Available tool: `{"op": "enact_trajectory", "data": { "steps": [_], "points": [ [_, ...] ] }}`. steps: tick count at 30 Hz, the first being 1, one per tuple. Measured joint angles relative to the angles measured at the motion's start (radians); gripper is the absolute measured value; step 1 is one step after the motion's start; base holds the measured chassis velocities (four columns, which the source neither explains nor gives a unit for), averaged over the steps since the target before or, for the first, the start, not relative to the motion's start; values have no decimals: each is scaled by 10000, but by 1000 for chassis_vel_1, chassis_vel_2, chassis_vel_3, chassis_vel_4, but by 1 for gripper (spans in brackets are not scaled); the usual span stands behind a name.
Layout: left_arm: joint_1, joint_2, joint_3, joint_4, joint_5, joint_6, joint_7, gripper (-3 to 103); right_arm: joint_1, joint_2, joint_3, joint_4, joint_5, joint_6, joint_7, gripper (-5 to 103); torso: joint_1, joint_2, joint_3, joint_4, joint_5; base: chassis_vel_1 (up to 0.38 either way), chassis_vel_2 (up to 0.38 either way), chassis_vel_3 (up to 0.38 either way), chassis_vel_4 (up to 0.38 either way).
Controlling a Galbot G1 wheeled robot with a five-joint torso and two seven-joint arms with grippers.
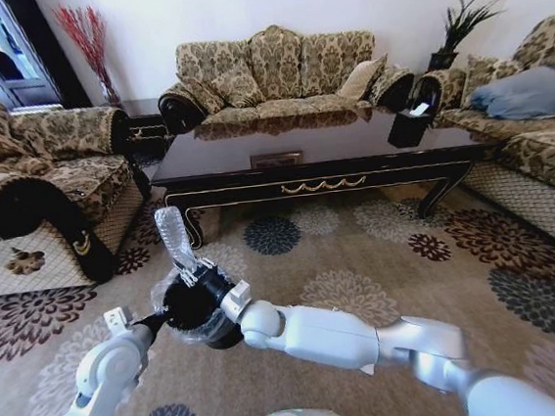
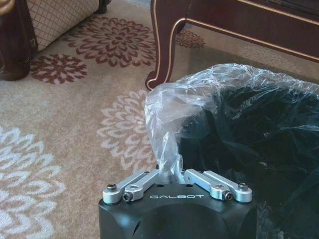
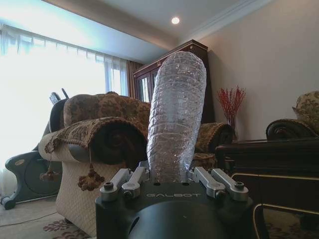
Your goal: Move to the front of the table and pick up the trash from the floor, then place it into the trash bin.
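Observation:
The trash in my right gripper point(image 1: 197, 273) is a clear ribbed plastic bottle point(image 1: 171, 235), standing upright just above the trash bin point(image 1: 183, 313). In the right wrist view the gripper point(image 3: 172, 173) is opening around the bottle point(image 3: 175, 114) at its base. The bin is small, round and black with a clear liner, and it sits on the flowered carpet floor point(image 1: 360, 249) in front of the dark table point(image 1: 321, 150). My left gripper point(image 1: 155, 323) is at the bin's left rim. In the left wrist view it point(image 2: 171, 172) is shut on a fold of the liner bag point(image 2: 168, 114).
A patterned armchair point(image 1: 40, 191) stands to the left, a sofa point(image 1: 279, 75) behind the table and another sofa point(image 1: 536, 134) to the right. A black tissue box point(image 1: 409, 124) is on the table. A carved table leg point(image 2: 162, 50) stands close behind the bin.

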Motion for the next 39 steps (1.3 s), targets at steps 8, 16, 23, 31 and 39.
{"op": "enact_trajectory", "data": {
  "steps": [8, 16, 23, 31, 39],
  "points": [
    [127, -23, -67, -113, 56, -9, -6, 2, -129, -154, 70, -76, -408, 757, 8, 60, 0, 0, 0, 1, 1, 0, 0, 0, 0],
    [230, -3, -157, -180, 89, -13, -15, 2, -178, -340, 218, 167, -191, 880, 27, 82, 0, 0, 0, 2, 1, 0, 0, 0, 0],
    [289, -49, -205, -266, 122, -18, -23, 2, -228, -516, 331, 476, -131, 756, 150, 100, 0, 0, 0, 2, 1, 0, 0, 0, 0],
    [462, 57, -677, -639, 14, -18, -76, 2, -87, -2075, 1490, 1419, 617, -736, 1074, 100, -1, 0, 0, 2, 4, 0, 0, 0, 0],
    [695, 311, -1447, -1039, -490, 64, -367, 2, -601, -3981, 2625, 2315, 2391, -3283, 3236, 100, 0, 0, 0, 0, 4, 0, 0, 0, 0]
  ]
}}
